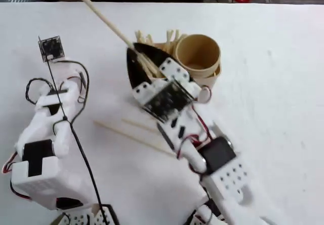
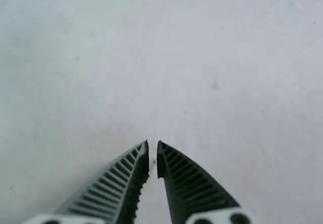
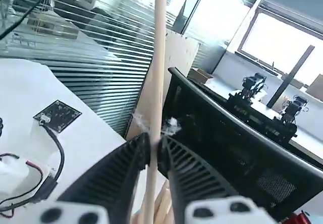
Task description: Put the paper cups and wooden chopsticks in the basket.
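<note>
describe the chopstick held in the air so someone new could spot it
Start at the white table and find the tan paper cups near its middle. Beside them the right arm's jaws pinch a long pale wooden chopstick. It alone slants up off the table; two other chopsticks lie flat.

We see the white table point(image 1: 273, 58) brightly, evenly lit, shadows faint. Daylight glares through the windows point(image 3: 282, 37) behind.

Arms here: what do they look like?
Blocky white plastic forms the left arm and right arm, with black motor blocks and loose black and red cables. The left end effector and right end effector are dark, ribbed, tapering to points.
</note>
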Motion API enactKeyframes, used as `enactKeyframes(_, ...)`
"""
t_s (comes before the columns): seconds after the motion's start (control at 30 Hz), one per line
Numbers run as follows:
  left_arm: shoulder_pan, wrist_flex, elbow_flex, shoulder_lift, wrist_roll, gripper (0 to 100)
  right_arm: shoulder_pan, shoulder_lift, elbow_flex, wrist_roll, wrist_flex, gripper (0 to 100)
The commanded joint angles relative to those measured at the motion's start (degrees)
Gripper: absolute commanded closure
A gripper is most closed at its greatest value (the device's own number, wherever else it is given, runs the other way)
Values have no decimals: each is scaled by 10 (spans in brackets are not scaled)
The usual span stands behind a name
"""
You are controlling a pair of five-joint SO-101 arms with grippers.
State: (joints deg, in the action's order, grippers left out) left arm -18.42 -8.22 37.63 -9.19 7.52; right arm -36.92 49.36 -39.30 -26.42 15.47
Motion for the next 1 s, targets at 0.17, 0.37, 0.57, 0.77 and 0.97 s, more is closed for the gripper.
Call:
enactKeyframes(0.17,7,11,-25,1,-7,950,36,-121,59,6,-89,981)
enactKeyframes(0.37,7,11,-25,1,-7,950,126,-158,10,135,-161,981)
enactKeyframes(0.57,7,11,-25,1,-7,950,133,-156,-41,147,-164,981)
enactKeyframes(0.77,7,11,-25,1,-7,950,138,-157,-45,147,-164,981)
enactKeyframes(0.97,7,11,-25,1,-7,950,135,-157,-45,151,-164,979)
